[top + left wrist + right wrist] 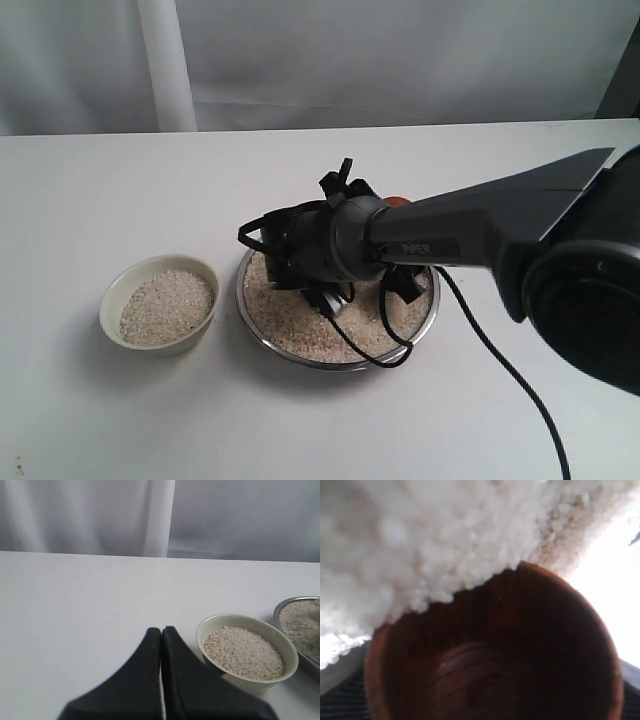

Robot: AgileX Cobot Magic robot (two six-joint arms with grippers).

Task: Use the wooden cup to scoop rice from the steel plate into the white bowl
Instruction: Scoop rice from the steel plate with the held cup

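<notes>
Right end effector point(487, 692) is clamped on the wooden cup point(520, 645), with dark ribbed pads point(342, 702) showing at either side of its body. The cup's mouth is pushed into the rice point(420, 540), and grains lie over part of its rim, while the dark inside looks bare. In the exterior view the arm reaches over the steel plate point(300, 357) and hides much of it; only a reddish sliver of the cup shows near the plate's far edge. Rice covers the plate's floor. Just beside the plate on the left, with a narrow strip of desk point(100, 200) between them, stands the white bowl point(112, 300), partly filled with rice. Left end effector point(161, 645) hangs over the desk near the bowl, its two black fingers point(140, 675) pressed together and empty. Behind the desk hangs a pale curtain point(400, 60).
</notes>
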